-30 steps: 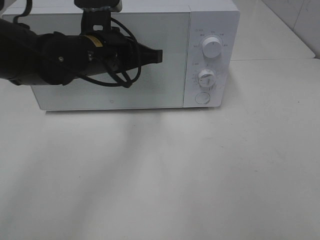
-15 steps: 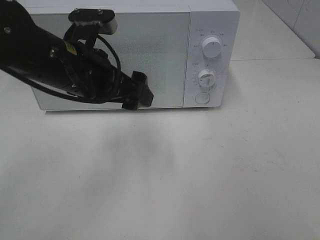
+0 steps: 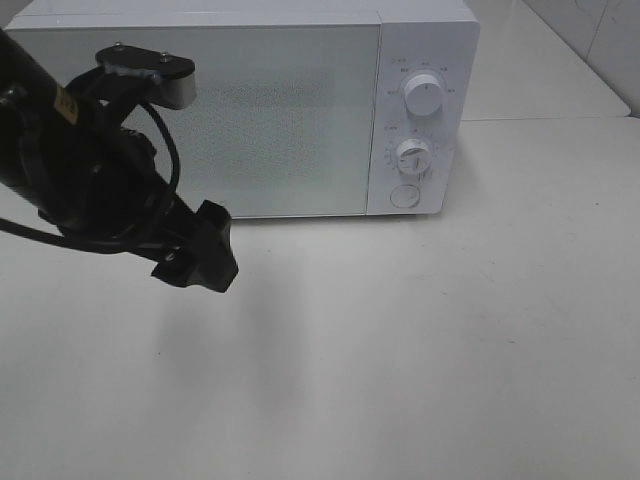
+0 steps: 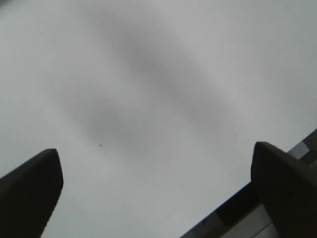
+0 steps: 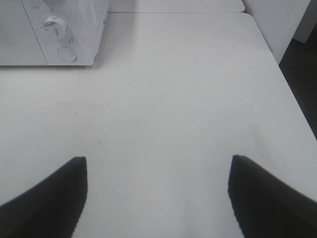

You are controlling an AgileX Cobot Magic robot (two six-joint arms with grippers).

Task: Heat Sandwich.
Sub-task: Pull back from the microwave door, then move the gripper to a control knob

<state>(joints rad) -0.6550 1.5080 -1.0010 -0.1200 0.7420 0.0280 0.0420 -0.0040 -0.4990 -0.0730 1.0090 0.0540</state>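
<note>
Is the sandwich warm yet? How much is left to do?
Looks done: the white box-shaped microwave has its door shut, and no sandwich shows on the white table; whether it is inside, I cannot tell. In hand: nothing; the left gripper and right gripper both hang open and empty. Probably left: turning the two round white dials, then fetching the sandwich out.
</note>
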